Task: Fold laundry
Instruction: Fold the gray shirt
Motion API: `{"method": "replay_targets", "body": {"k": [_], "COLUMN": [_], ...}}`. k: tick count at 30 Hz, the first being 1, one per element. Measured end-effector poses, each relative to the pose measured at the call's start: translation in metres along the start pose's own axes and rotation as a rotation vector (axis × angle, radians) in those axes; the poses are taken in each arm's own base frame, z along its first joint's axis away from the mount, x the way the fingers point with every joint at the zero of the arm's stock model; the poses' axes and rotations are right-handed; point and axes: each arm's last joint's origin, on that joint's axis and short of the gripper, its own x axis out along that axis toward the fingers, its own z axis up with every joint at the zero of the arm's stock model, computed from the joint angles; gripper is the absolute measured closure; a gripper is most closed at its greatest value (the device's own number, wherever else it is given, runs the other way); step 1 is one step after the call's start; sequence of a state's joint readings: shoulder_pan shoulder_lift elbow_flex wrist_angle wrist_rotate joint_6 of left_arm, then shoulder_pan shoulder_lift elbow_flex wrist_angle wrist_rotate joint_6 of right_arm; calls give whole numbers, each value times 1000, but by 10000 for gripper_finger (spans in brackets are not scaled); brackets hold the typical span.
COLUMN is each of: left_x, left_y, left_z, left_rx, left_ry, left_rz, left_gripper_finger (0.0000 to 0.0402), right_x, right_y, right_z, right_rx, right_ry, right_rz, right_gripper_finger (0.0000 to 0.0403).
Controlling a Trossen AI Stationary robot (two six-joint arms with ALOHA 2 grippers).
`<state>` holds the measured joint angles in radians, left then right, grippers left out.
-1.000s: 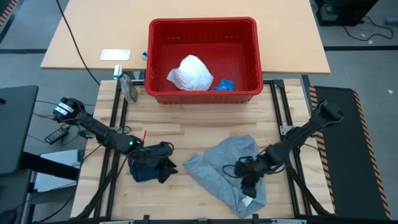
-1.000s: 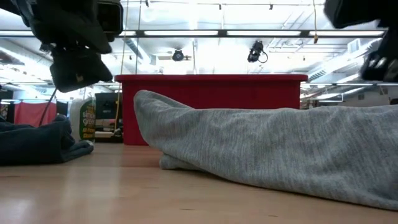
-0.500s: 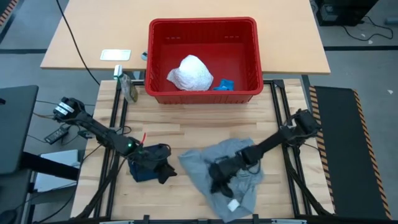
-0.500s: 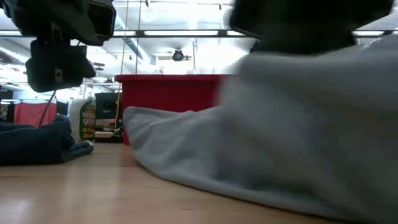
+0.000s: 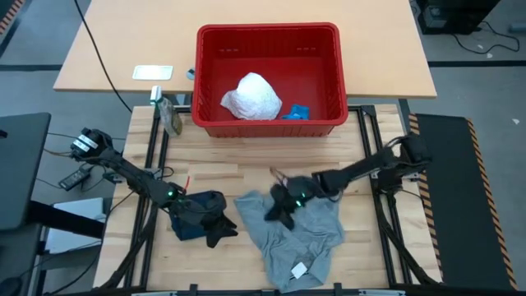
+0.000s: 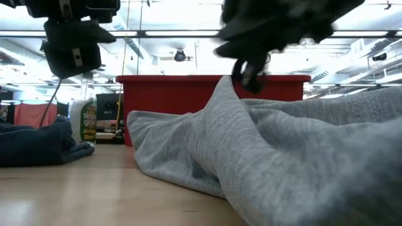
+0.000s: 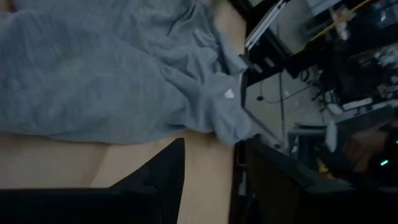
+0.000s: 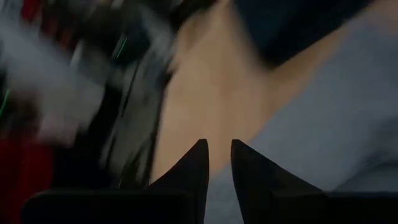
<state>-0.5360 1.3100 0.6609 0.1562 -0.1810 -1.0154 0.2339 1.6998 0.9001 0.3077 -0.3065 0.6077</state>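
While the grey cloth [image 5: 296, 234] lies spread and rumpled at lower centre of the high view on the wooden table [image 5: 246, 168], we see the right gripper [image 5: 279, 210] raised above its upper left part, arm reaching in from the right edge. From the rt wrist cam, its two dark fingers [image 8: 189, 171] sit close together w/ only a thin slit between them, tips at the cloth's edge; we can't tell whether any fabric is pinched there. The left gripper [image 5: 215, 228] sits at lower left of the high view over the navy cloth [image 5: 193, 220], which is bunched up just beside the grey piece; its fingers stand partly apart, and we can't tell if they grip the navy fabric. At top centre, the red basket [image 5: 333, 74] holds the white crinkly cloth [image 5: 252, 96] plus a small blue item [image 5: 296, 111]. In the low view, grey cloth fills the foreground, peaked under the rt gripper.
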Motion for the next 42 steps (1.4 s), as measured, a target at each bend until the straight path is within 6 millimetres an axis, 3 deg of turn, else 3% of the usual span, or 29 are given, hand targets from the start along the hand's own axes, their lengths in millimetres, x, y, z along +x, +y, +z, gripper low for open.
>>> {"method": "replay_targets", "body": {"k": [3, 6, 14, 18, 21, 23, 25, 28, 31, 36, 39, 42], "left_x": [0, 0, -1, -2, -2, -2, -2, -2, -2, -2, -1, -1], "left_y": [3, 7, 12, 18, 19, 19, 18, 17, 17, 19, 22, 24], "left_z": [-2, -4, -6, -8, -9, -9, -9, -8, -9, -7, -4, 0], "left_rx": [52, 59, 61, 69, 61, 24, -5, -14, -15, -43, -71, -84], "left_ry": [16, 36, 61, 89, 100, 98, 94, 94, 96, 94, 77, 43], "left_rz": [29, 72, 126, 183, 185, 187, 186, 174, 169, 185, 202, 220], "left_gripper_finger": [230, 230, 230, 230, 230, 230, 230, 230, 230, 230, 230, 230], "right_x": [6, 14, 27, 31, 29, 25, 20, 11, 1, -16, -20, -19], "right_y": [22, 30, 24, 20, 21, 20, 20, 19, 11, -34, -53, -46], "right_z": [-27, -52, -72, -78, -74, -66, -52, -19, 20, 69, 84, 88], "right_rx": [-152, -256, -356, -350, -317, -249, -186, -142, -141, 82, 147, 117], "right_ry": [151, 242, 281, 323, 318, 311, 286, 191, -6, -299, -302, -237], "right_rz": [31, -33, -150, -129, -110, -77, -40, -27, -146, -457, -372, -221], "right_gripper_finger": [306, 275, 198, 220, 289, 355, 387, 391, 396, 394, 387, 364]}}
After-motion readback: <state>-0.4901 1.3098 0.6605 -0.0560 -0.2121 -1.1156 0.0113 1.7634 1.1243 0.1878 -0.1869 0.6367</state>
